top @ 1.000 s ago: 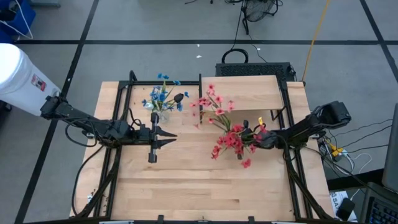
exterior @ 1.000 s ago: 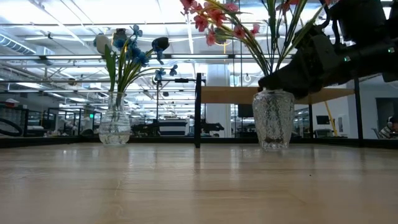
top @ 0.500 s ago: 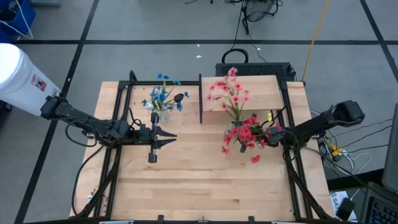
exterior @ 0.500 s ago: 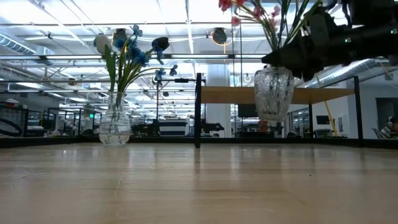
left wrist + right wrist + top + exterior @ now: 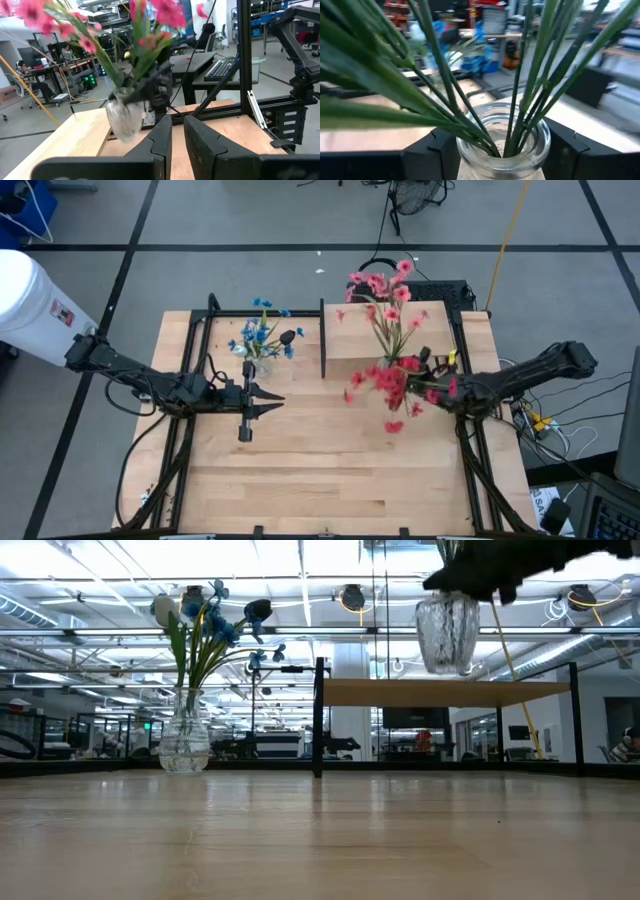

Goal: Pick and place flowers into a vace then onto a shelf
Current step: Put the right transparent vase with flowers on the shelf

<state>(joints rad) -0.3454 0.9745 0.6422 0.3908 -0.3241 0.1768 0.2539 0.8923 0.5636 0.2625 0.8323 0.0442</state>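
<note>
A clear glass vase [image 5: 447,630] with red-pink flowers [image 5: 385,290] hangs in the air, with my right gripper [image 5: 436,390] shut on it, near the middle of the shelf [image 5: 400,330]. In the high view the blossoms hide the vase. A second glass vase [image 5: 185,745] with blue flowers [image 5: 262,338] stands on its base on the table, left of the shelf's dark upright panel [image 5: 322,340]. My left gripper [image 5: 272,400] waits slightly open just in front of the blue flowers, pointing toward the table's right edge, holding nothing. My right gripper pinches the vase's neck [image 5: 470,156] just below the rim, one finger [image 5: 436,146] on each side. The fingers come level from the table's right side. The vase hangs about upright, lifted clear of the table, with its base above the shelf board's level in the low view.
The shelf board [image 5: 440,692] stands raised at the table's far side, its dark panel [image 5: 318,715] at its left end. Black frame rails [image 5: 190,380] run along the table's left and right sides. The bare wooden tabletop [image 5: 320,470] stretches toward the near edge.
My right gripper has risen with the vase, drawing slightly toward the table's right edge and levelling out. The vase stood on the table a second ago and now hangs clear, above the shelf board's height. Its blossoms have swung toward the far edge.
</note>
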